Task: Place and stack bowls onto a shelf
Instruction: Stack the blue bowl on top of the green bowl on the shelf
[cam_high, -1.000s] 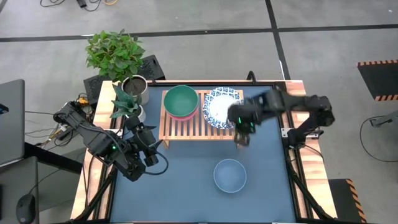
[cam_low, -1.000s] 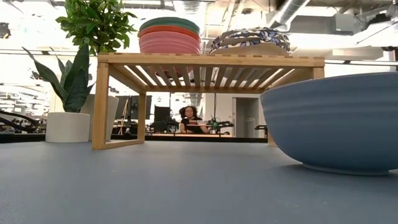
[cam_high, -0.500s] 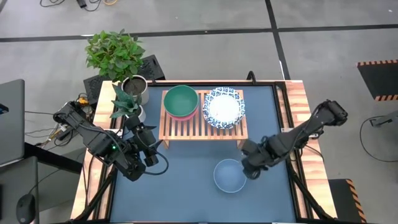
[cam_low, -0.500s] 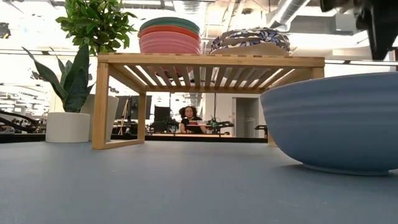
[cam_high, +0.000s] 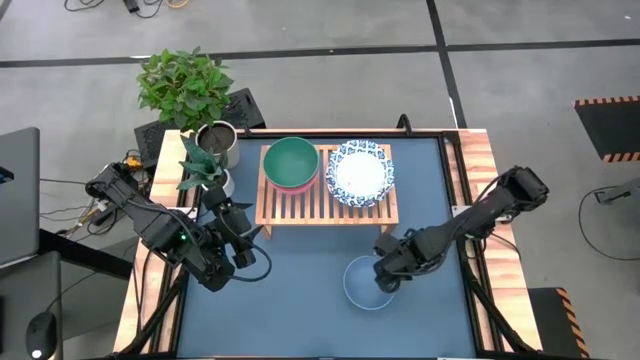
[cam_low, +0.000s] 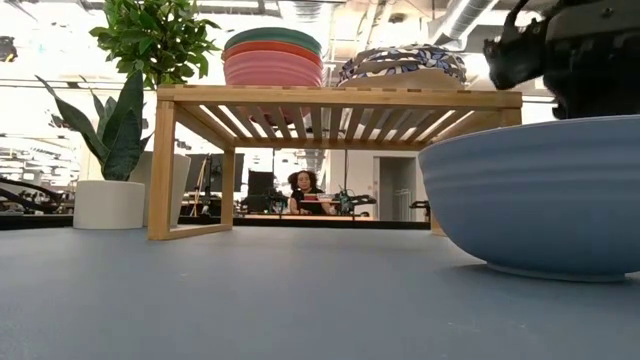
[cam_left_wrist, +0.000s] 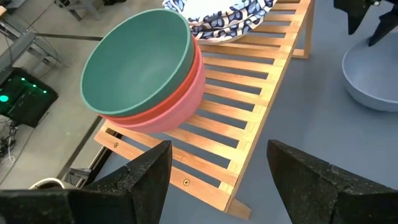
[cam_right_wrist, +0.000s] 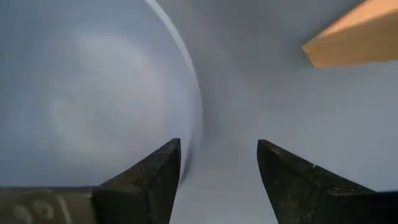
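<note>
The right wrist view showed the right end effector (cam_right_wrist: 217, 180) open, its two fingers standing on either side of the rim of the blue bowl (cam_right_wrist: 93, 93), one inside and one outside. In the high view this bowl (cam_high: 362, 288) lay on the desk (cam_high: 290, 300) in front of the shelf (cam_high: 325, 205), directly under that end effector. The left end effector (cam_left_wrist: 217, 180), also open and holding nothing, waited well apart, near the shelf's left end, so I judged the right arm was the nearer one.

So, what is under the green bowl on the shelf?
The green bowl sits nested in a red-orange bowl, which sits in a pink bowl, on the shelf. Whether more bowls hide inside is not visible.
</note>
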